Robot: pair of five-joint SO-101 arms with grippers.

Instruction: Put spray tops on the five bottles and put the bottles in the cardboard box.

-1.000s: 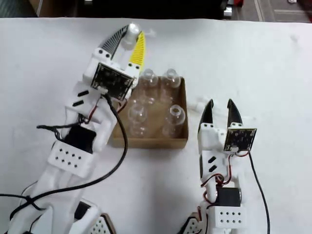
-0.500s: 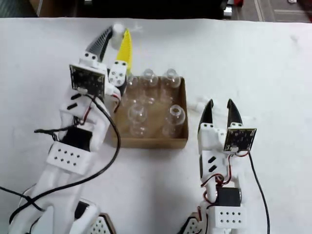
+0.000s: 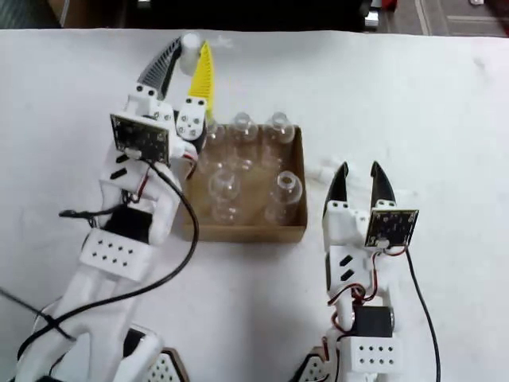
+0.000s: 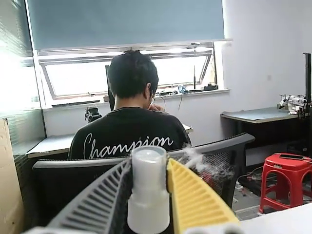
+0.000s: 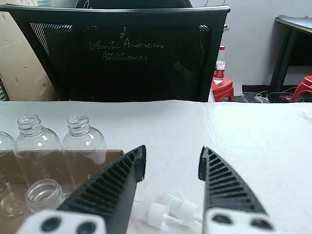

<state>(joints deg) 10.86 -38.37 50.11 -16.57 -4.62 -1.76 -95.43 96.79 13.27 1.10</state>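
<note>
Spray top [image 4: 147, 192] sits clamped between the fingers of the left gripper [image 3: 191, 48], raised over the far side of the table [image 3: 445, 119], beyond the cardboard box [image 3: 246, 232]. Its long axis seems to run across the fingers, standing upright. The bottles [image 3: 242, 127] stand uncapped and close together in the box, so a badly lined-up descent could tip one or knock its neighbour. The smooth top could also slip or twist in the grip while turning. The right gripper [image 3: 359, 171], fingers apart, hovers over loose spray tops [image 5: 168, 212] beside the box.
</note>
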